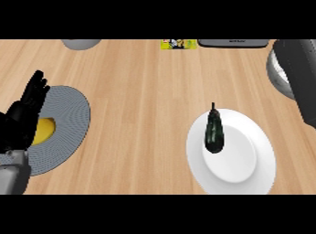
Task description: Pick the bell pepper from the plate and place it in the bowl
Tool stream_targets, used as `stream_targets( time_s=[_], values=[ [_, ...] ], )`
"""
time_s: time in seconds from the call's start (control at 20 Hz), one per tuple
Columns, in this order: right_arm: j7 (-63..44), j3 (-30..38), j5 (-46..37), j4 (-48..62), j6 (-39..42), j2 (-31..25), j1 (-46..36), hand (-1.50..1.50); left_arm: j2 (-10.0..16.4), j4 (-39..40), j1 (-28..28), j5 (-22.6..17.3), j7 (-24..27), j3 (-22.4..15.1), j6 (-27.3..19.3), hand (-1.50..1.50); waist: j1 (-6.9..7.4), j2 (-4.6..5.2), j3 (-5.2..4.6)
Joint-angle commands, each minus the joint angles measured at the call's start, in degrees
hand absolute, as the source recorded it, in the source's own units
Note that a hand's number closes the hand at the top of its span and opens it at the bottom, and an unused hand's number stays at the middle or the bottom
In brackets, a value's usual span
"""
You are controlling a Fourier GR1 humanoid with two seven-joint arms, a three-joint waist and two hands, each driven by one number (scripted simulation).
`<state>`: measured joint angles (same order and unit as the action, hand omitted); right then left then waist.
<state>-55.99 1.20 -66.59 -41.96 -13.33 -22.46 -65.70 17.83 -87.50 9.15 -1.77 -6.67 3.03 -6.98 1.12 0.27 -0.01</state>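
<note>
At the near left edge a grey forearm (6, 179) is seen, and the left hand (16, 122) is held above it with its fingers (36, 89) straight and apart, pointing towards twelve o'clock; nothing is held in it. The hand is set over a grey ribbed dish (70, 114), and a yellow object (47, 129) in that dish is partly hidden by the palm.

At about three o'clock from the hand, well apart from it across bare tabletop (140, 91), a white plate (245, 155) is placed. The bell pepper (214, 132), dark green and long in this view, is laid on the plate's left part, near the ten o'clock rim, with its stalk turned to twelve o'clock. It is touched by no hand.

The right edge is taken up by a large grey shape (309, 77); no right hand can be made out there. A pale round rim (275, 68) is partly covered by it.

Farthest off, along the twelve o'clock edge, a grey item (81, 44), a yellow packet (177, 44) and a dark flat item (232, 43) are cut off by the view.
</note>
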Motion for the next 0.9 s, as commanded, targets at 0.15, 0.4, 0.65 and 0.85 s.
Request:
stream_targets(
  time_s=[0.15, 0.4, 0.65, 0.85],
  values=[
    [11.5, 7.4, 5.0, 7.5, -11.2, -4.7, 4.6, 1.50, 0.7, -0.8, 0.2, -1.1, -1.2, 1.0, 2.0, 0.00, 0.31, 0.30, 0.07],
    [21.7, 12.4, 9.1, 13.6, -13.6, -10.8, 6.2, 1.50, -1.1, -2.9, -2.4, 0.5, -0.2, 0.5, 0.1, 0.00, 0.67, 0.39, 0.10],
    [27.7, 14.9, 10.2, 21.7, -19.5, -11.1, 6.2, 1.50, -1.3, 1.0, 0.6, 0.3, 1.1, 1.2, 1.1, 0.00, 1.08, 0.77, 0.11],
    [32.5, 17.2, 12.2, 25.2, -17.7, -15.1, 3.7, 1.50, 1.1, -1.1, -0.1, -1.2, -0.1, 2.5, 3.9, 0.00, 1.83, 0.84, 0.14]
  ],
)
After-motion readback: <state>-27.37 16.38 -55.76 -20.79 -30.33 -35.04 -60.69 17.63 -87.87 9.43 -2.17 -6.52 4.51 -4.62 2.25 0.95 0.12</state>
